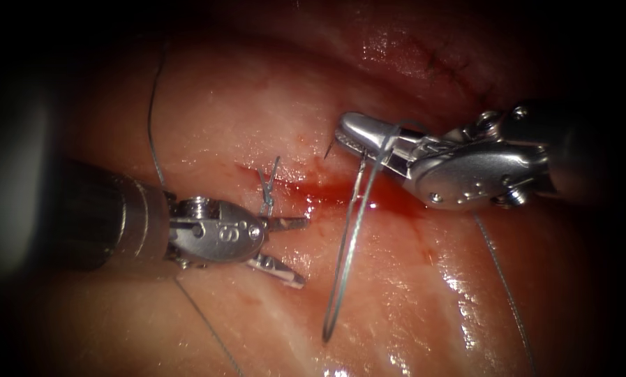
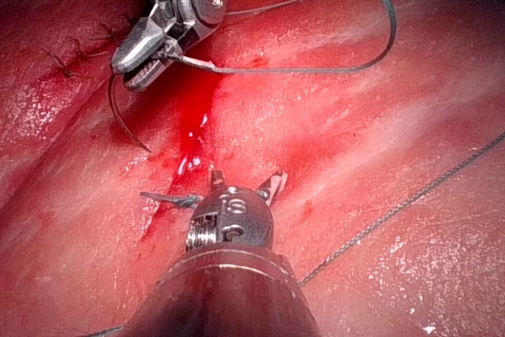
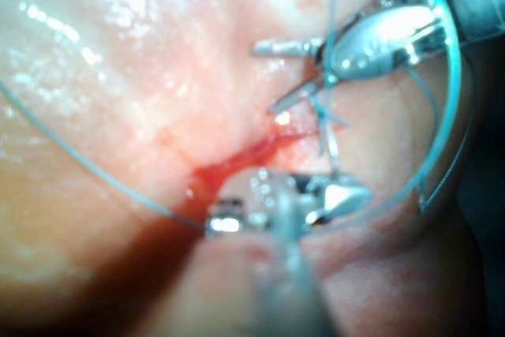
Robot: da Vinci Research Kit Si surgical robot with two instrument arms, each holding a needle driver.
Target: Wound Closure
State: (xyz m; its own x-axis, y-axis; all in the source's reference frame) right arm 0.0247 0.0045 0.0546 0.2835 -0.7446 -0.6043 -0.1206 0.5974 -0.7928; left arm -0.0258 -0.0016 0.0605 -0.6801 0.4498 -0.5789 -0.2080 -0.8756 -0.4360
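While the right hand (image 1: 358, 139) grips the needle (image 2: 126, 120), tissue (image 1: 222, 105) glistens.

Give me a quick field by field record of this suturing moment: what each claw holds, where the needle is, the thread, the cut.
left claw: open, holds nothing, left of the cut, beside the cut thread ends
right claw: shut on the needle, right of the cut
needle: held near one end, curve hanging free, tip above the tissue, not in it
thread: long loop from the right claw across the cut
cut: wet with red fluid
tissue: older stitches behind the right claw
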